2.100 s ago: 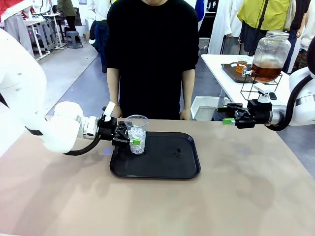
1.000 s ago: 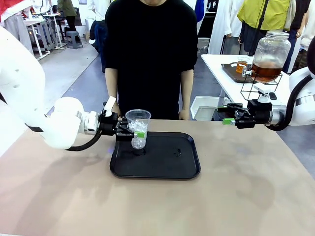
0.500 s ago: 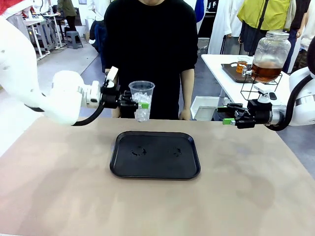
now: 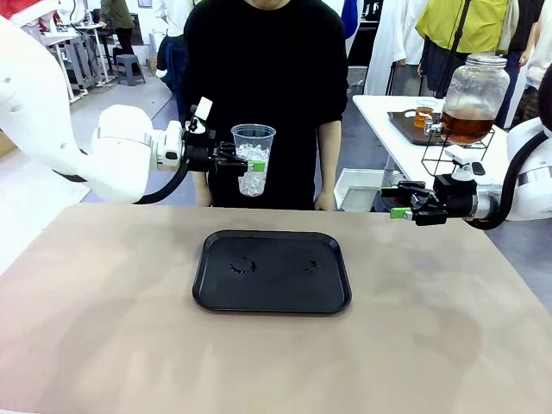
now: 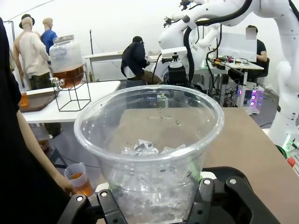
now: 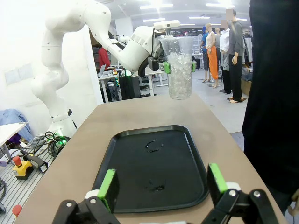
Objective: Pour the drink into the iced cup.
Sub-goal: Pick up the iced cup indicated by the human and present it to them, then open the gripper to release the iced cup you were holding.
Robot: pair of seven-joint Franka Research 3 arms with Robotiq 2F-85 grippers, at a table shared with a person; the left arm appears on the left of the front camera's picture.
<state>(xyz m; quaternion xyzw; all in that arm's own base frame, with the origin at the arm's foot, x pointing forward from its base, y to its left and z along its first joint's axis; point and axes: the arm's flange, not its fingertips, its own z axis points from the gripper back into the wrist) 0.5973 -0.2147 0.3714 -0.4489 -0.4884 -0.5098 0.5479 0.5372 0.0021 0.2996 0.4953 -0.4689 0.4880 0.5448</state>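
- Tan table (image 4: 129, 328) spreads across the front view, and a person (image 4: 267, 86) in black stands at its far edge, at twelve o'clock.
- We see a black tray (image 4: 276, 293) lying flat at the middle of the table, with a few wet marks on its floor.
- Our left claw (image 4: 247, 164) is clenched on the iced cup (image 4: 253, 138), grasping it at mid-height.
- That cup hangs upright in the air at about eleven o'clock from the tray, clear of it, with ice (image 4: 252, 179) heaped in its lower part.
- From the left wrist we look over the cup's rim onto the ice, with black fingers on either side of the wall.
- Our right claw (image 4: 395, 201) hovers at about two o'clock from the tray, near the table's far right edge. It is released, with green pads wide apart and nothing between them.
- We find the drink (image 4: 466, 128), amber-brown, in the lower part of a lidded glass dispenser jar (image 4: 476, 90).
- This jar stands on a wire stand (image 4: 448, 155) on a white side table (image 4: 388, 108) at two o'clock, well apart from the cup.
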